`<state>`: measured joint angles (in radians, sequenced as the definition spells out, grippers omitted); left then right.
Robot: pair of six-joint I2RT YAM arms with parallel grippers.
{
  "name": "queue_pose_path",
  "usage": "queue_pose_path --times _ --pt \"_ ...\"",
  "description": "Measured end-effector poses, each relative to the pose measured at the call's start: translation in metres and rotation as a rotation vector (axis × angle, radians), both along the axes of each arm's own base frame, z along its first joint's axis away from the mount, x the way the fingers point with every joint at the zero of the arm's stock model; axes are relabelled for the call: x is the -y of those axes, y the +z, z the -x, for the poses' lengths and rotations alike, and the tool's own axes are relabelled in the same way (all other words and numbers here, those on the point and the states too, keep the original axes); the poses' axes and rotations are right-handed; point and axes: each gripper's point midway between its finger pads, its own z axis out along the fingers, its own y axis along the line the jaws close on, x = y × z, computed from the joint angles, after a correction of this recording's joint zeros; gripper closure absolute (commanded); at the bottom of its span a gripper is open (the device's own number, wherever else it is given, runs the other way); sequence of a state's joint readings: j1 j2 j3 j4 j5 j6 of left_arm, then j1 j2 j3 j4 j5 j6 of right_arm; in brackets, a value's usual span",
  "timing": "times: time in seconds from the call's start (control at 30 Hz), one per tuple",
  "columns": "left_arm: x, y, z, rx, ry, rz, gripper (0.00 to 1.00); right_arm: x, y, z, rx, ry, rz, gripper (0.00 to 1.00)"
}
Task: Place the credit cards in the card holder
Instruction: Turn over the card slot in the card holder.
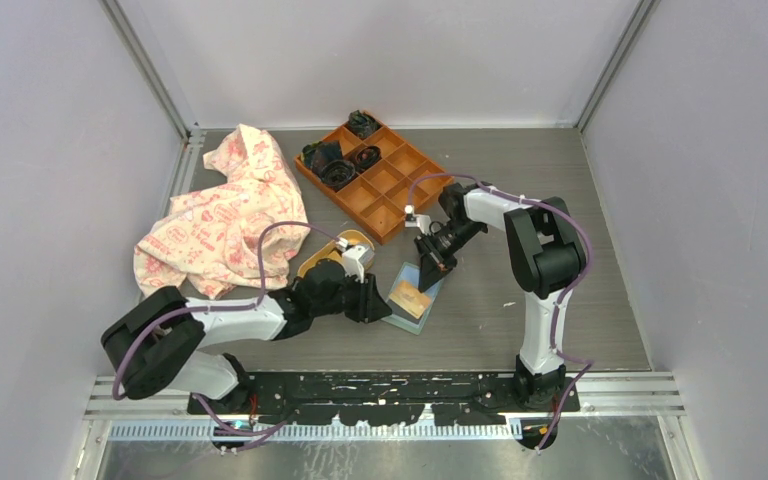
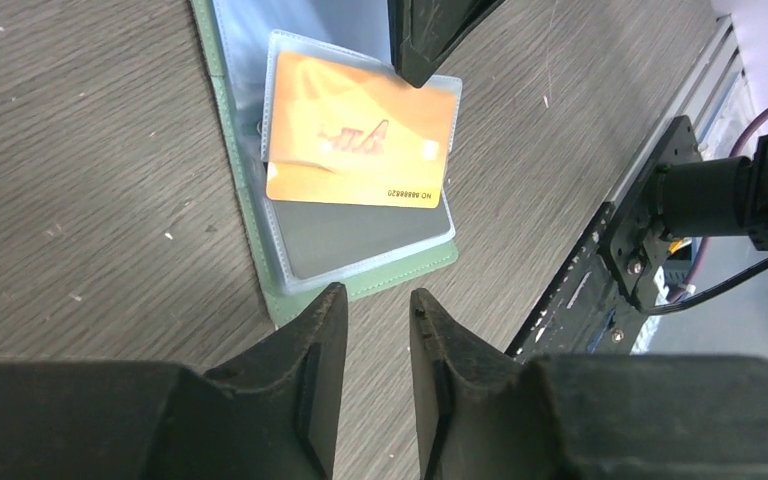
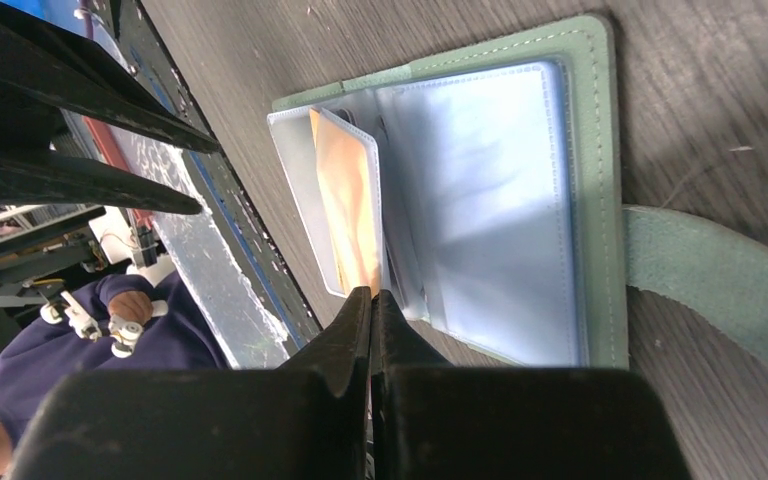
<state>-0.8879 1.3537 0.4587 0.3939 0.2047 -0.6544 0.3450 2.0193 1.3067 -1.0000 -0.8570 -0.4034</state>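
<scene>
– Left end effector (image 2: 378, 298) hangs low over the bench (image 2: 80, 200), jaws a narrow gap apart with nothing between them, just short of the near edge of the card holder (image 2: 360, 285).

– And the holder itself?

– It lies open and flat, mid-bench, between the two arms. An orange card (image 2: 360, 140) sits askew at a clear sleeve (image 2: 290, 255) inside it. I cannot tell whether the card is fully in the pocket. It looks tilted against the sleeve's edges.

– What about the right side?

– Right end effector (image 2: 415, 75) is closed tight, its tip down on the sleeve's far edge, right at the card. From the right wrist view I cannot tell whether it nips the plastic or only presses on it.

– So the step is seating that card. How would you do it well?

– My judgement: bring the left jaws down onto the green cover beside the sleeve to pin the holder, so it can't skate across the bench. Then let the right tip square the card to the pocket first, and push along the pocket's length, not across it. Keep the pressure light, because thin plastic buckles and a skewed card jams at its corner.
</scene>
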Motion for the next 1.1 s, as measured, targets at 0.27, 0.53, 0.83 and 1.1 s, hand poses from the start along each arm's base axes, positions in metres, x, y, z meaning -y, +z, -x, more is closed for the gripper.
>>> queue_pose_path --times 0.27,0.53,0.83,1.1 --pt "0.028 -0.016 -0.009 -0.059 -0.044 0.004 0.81 0.005 0.003 -0.009 0.015 -0.040 -0.001 0.99" --pt "0.041 -0.028 -0.015 -0.101 -0.047 0.000 0.78 0.018 -0.007 -0.028 0.065 -0.096 0.055 0.86" --pt "0.053 -0.031 -0.036 -0.115 -0.022 0.006 0.78 0.023 -0.007 -0.036 0.098 -0.117 0.072 0.66" --pt "0.055 -0.032 -0.041 -0.149 -0.013 0.017 0.79 0.026 -0.010 -0.039 0.111 -0.125 0.098 0.61"
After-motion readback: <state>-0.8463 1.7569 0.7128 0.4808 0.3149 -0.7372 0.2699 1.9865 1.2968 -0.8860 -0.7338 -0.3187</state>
